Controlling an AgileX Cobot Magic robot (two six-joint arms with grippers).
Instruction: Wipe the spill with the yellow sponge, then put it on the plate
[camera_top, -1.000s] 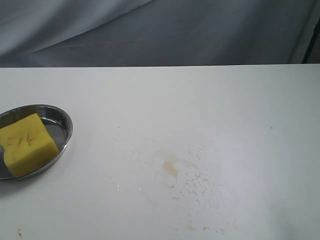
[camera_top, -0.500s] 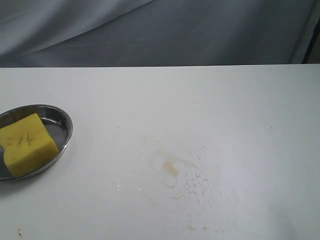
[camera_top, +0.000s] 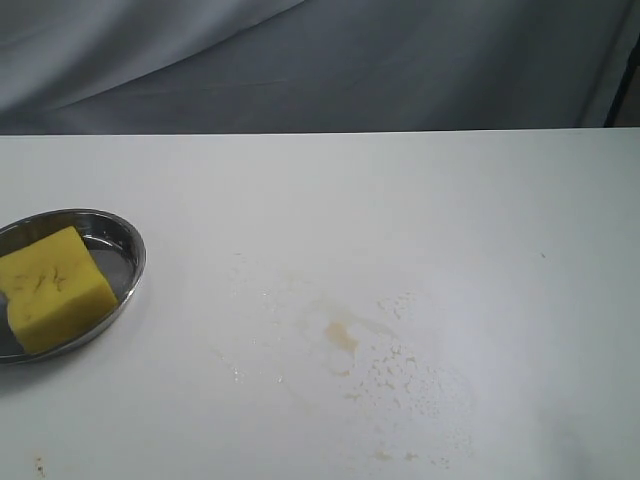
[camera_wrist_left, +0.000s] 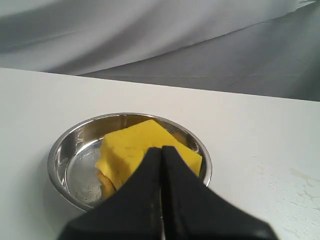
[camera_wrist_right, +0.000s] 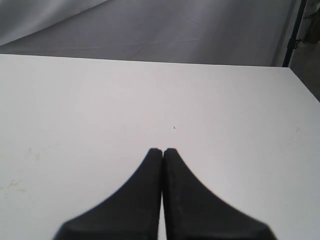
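Observation:
The yellow sponge (camera_top: 55, 288) lies in the steel plate (camera_top: 128, 250) at the table's left edge. Only a faint amber smear of the spill (camera_top: 342, 336) shows on the white table, beside a whitish speckled residue patch (camera_top: 420, 385). In the left wrist view my left gripper (camera_wrist_left: 161, 148) is shut and empty, its black tips in front of the sponge (camera_wrist_left: 132, 147) resting in the plate (camera_wrist_left: 57, 160). My right gripper (camera_wrist_right: 162, 149) is shut too, empty, over bare white table. Neither gripper appears in the exterior view.
A grey cloth backdrop (camera_top: 320, 60) hangs behind the table's far edge. The table's right edge (camera_wrist_right: 305, 85) shows in the right wrist view, with a dark post beyond it.

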